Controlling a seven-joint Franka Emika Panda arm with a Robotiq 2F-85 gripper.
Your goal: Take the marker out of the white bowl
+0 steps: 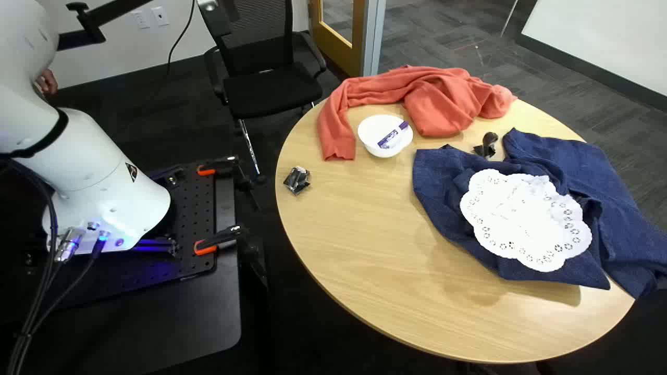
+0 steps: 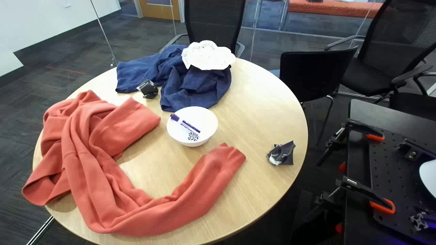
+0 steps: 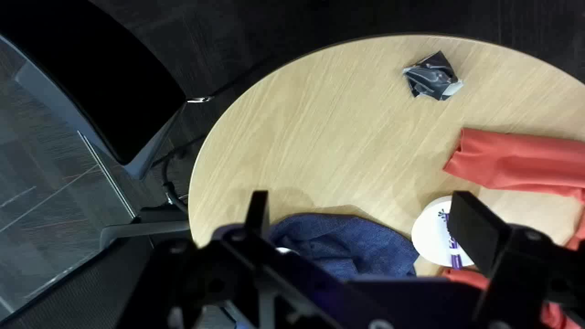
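Note:
The white bowl [image 1: 370, 136] stands on the round table beside the orange cloth; it also shows in an exterior view [image 2: 209, 122] and in the wrist view [image 3: 429, 235]. The marker [image 1: 393, 134], whitish with purple ends and print, lies slantwise in the bowl. Its purple cap end rests on the rim in an exterior view [image 2: 184, 122]. In the wrist view the marker [image 3: 454, 251] is partly hidden behind the right finger. My gripper [image 3: 360, 196] is open, with nothing between its fingers, high above the table. It is out of view in one exterior view.
An orange garment [image 1: 437, 99] curls around the bowl. A blue denim cloth [image 2: 196, 88] lies nearby with a white lace doily [image 1: 521, 224] on top. A small black object [image 2: 148, 89] lies by the denim. A crumpled dark wrapper [image 3: 433, 76] lies near the table edge.

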